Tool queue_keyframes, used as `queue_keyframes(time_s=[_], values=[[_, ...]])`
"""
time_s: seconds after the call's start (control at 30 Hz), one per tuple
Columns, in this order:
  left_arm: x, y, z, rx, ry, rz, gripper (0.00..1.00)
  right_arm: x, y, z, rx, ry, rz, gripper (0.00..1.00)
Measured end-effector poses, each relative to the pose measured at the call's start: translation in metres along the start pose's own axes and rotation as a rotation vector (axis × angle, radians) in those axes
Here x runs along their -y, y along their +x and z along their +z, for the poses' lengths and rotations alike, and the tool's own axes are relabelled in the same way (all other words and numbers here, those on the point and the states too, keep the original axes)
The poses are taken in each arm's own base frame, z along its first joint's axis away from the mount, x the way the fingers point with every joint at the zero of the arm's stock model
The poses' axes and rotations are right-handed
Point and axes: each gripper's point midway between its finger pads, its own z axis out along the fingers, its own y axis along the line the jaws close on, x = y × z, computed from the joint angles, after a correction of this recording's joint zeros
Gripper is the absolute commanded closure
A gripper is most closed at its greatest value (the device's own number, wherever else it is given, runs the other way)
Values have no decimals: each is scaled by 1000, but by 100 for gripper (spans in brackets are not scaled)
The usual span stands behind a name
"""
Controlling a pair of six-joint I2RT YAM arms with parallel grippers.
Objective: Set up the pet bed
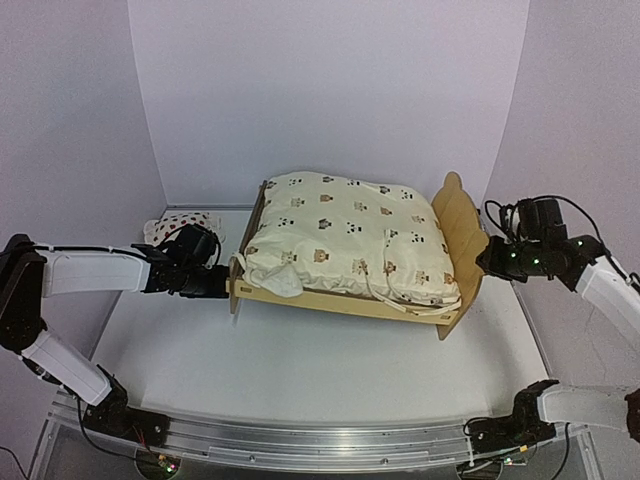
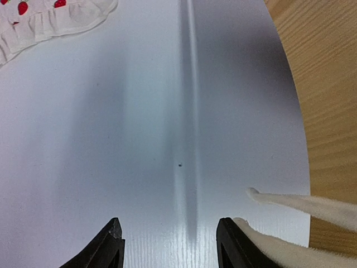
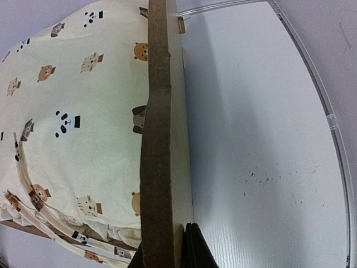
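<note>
Pet bed (image 1: 345, 298) at the middle of the desk (image 1: 300, 370), set slightly askew, with the scalloped headboard (image 1: 462, 228) toward the right and the low foot end (image 1: 238, 278) toward the left. Inside the frame, filling it rail to rail, a puffy cream cushion (image 1: 345, 230) printed with small animal faces, its thin ties trailing over the front rail. Right jaws at the outer edge of the headboard, pinching the plywood: in the right wrist view, one dark finger (image 3: 196, 248) flat against the back face of the board (image 3: 159, 139) and the other just showing on the cushion side. Right arm (image 1: 610, 285) reaching in from the right edge, forearm angled up and inward, wrist level with the middle of the headboard. Left jaws just beside the foot end, spread apart with nothing between them, bare desk beneath; in the left wrist view, both fingertips (image 2: 109, 245) at the bottom edge, the wooden foot panel (image 2: 329, 84) at the right, and cream ties (image 2: 312, 204) from the cushion lying close to the right-hand fingertip, contact impossible to tell. Left arm (image 1: 95, 270) stretched almost level across the left side of the desk, elbow bent back toward its base at the near edge. Behind the left wrist, near the left rear corner, a small white ruffled pillow (image 1: 180, 225) with red strawberries, apart from the bed. By count: one bed, one cushion, one pillow, two cream ties seen from the left wrist, two arms.
</note>
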Motion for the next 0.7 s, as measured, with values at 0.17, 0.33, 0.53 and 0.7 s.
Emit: queue_keyframes(time_s=[0.17,0.33,0.53,0.7], values=[[-17,11,2,-22,-70,16,43,-10,2,4,-42,39,-33,100],[-19,10,-1,-18,-103,32,43,-21,2,6,-32,54,-84,100],[-18,7,-2,-9,-108,33,43,-22,2,7,-29,64,-86,100],[-19,6,-2,-5,-114,33,42,-25,2,8,-35,62,-84,64]])
